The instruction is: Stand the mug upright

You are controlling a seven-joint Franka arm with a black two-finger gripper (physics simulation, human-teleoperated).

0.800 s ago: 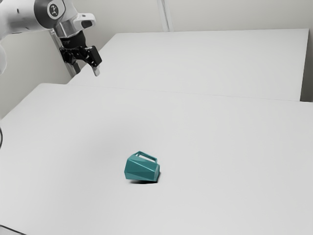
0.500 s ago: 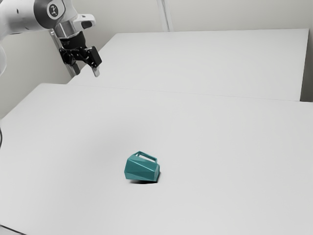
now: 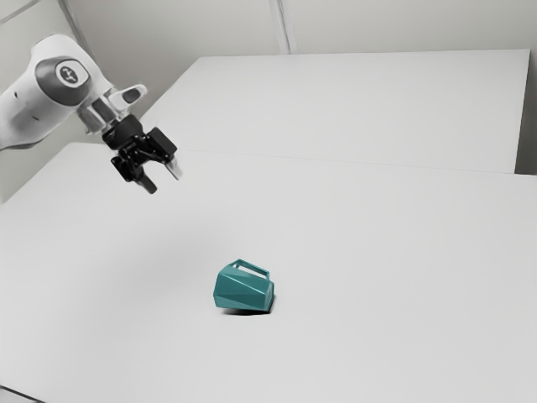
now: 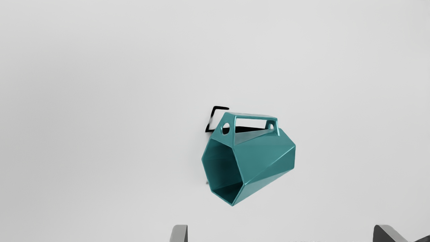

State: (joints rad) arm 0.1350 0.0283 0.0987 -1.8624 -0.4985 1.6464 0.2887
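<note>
Exterior view: mug is on its side on the desk, closed end toward the exterior view's right. So upright isn't met; as we read it, what's left is getting hold of it, turning it onto its base and letting go. Our tool hangs in the air, well apart from the mug, which lies lower and toward the exterior view's right.

Wrist view: fingers spread wide, nothing gripped, so we're open. Mug lies out beyond the fingertips, off to one side of the gap's centre, open mouth partly facing us, handle on the side away from the fingertips.
</note>
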